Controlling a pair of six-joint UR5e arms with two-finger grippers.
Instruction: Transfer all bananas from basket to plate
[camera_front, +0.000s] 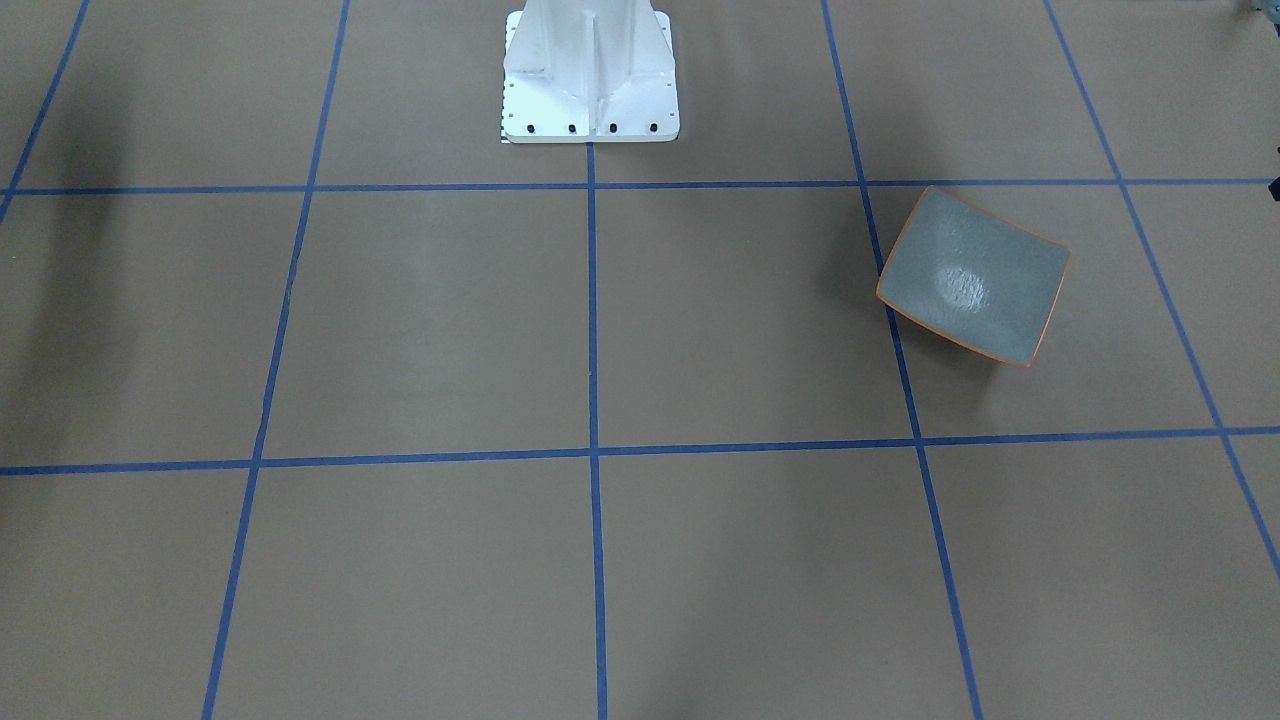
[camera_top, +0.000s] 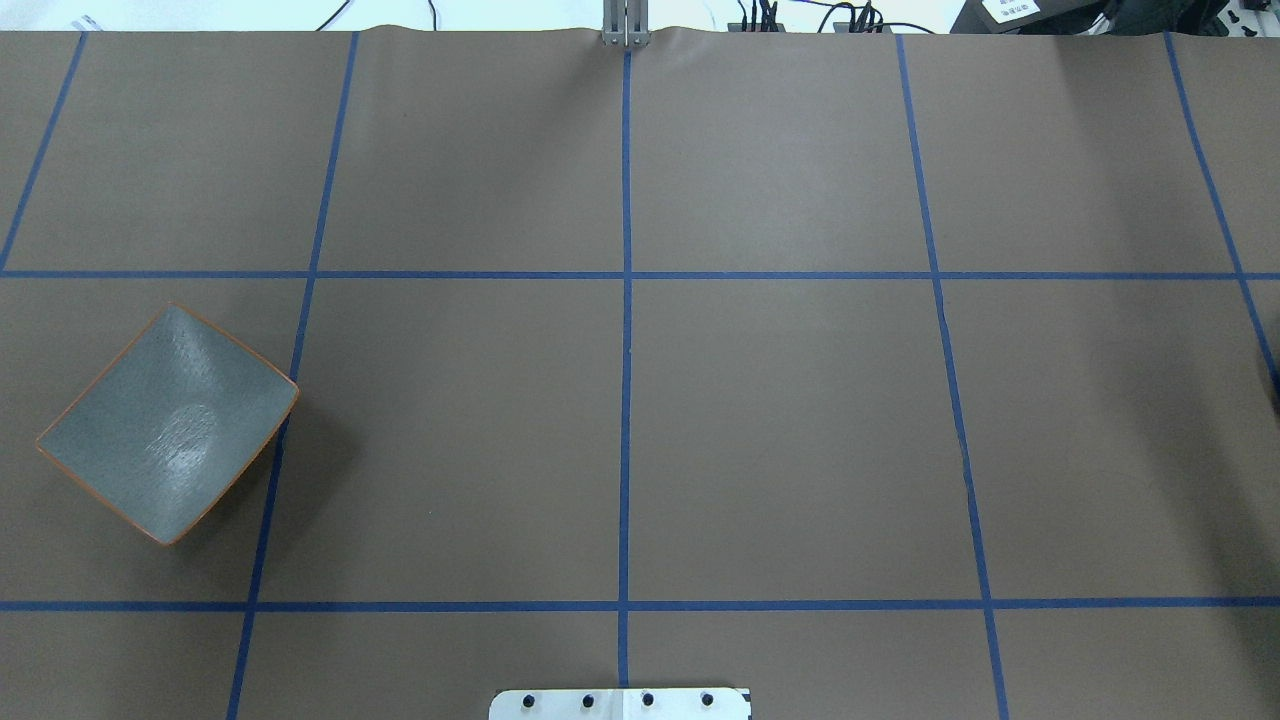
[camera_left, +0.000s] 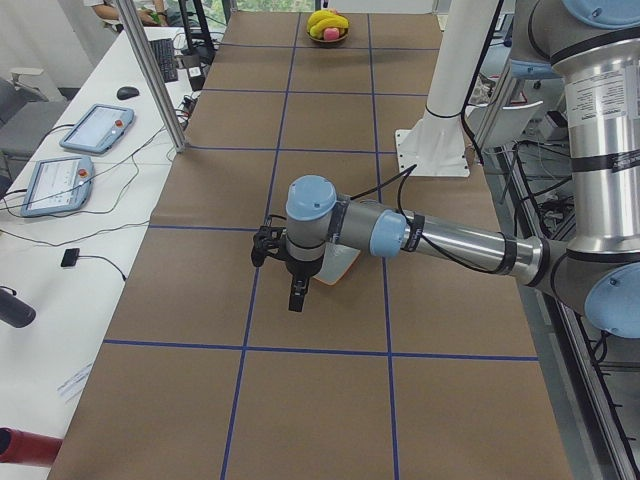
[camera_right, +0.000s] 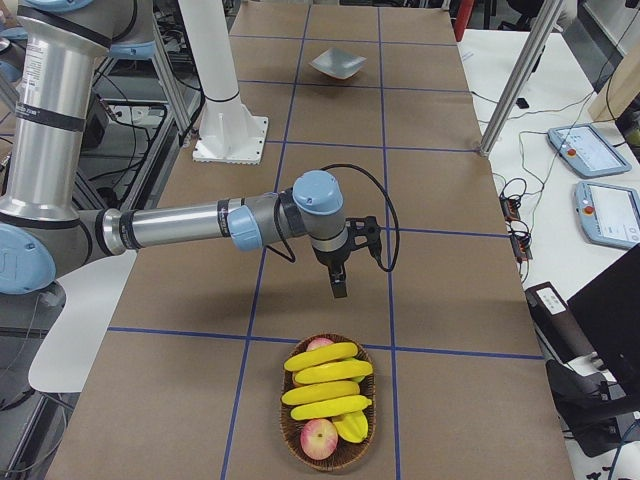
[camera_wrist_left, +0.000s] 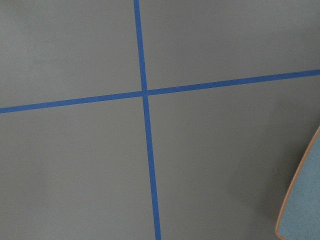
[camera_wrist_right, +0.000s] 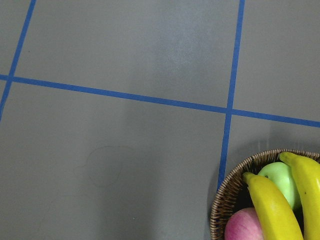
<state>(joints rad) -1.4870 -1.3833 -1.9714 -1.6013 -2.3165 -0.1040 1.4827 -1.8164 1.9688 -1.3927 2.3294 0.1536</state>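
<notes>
nearest, at the desk's left end, the left hand (camera_left: 296, 300) hung over bare desk (camera_top: 780, 440) just beside the plate (camera_top: 165, 425); whether its fingers were spread i could not tell. the right hand (camera_right: 338, 285) hovered short of the basket (camera_right: 288, 425) by the right end, its grip equally unreadable. four bananas (camera_right: 325, 385) lay side by side in there, just beyond and below it. they looked light, smooth and a bit slippery, best pinched across the thick middle.
</notes>
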